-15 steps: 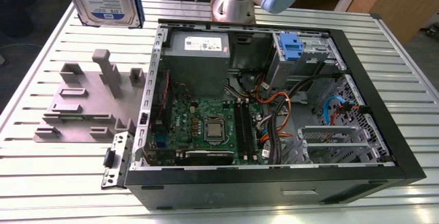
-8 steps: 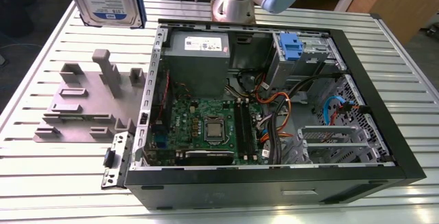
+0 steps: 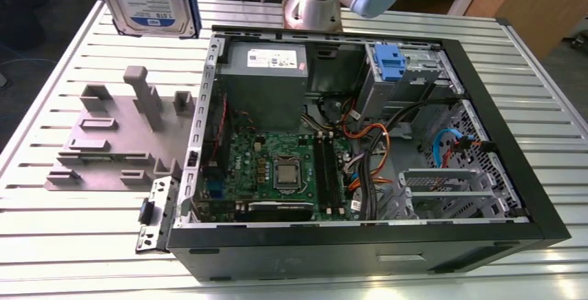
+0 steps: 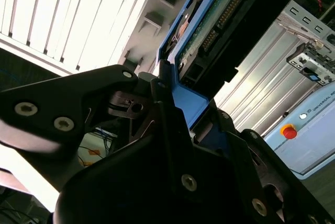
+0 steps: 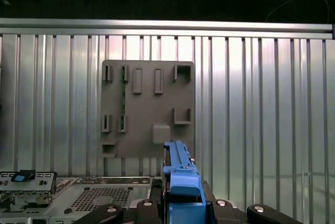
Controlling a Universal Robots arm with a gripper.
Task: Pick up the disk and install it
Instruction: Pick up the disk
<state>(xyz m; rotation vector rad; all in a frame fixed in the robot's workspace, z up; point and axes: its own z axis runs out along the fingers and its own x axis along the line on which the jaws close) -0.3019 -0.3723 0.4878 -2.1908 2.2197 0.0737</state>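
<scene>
The disk (image 3: 145,1) is silver with a white-and-blue label and a bright blue frame. The table (image 3: 65,245) is pale silver, striped with parallel ribs, and the holder plate (image 3: 106,142) on it is plain grey. The computer case (image 3: 368,248) is black, with a green motherboard (image 3: 275,169), a blue latch (image 3: 390,62) and orange cables (image 3: 365,133) inside.

Disk (image 3: 147,1): silvery metal, glossy label, blue plastic frame. Table (image 3: 55,245): ribbed bright metal.
</scene>
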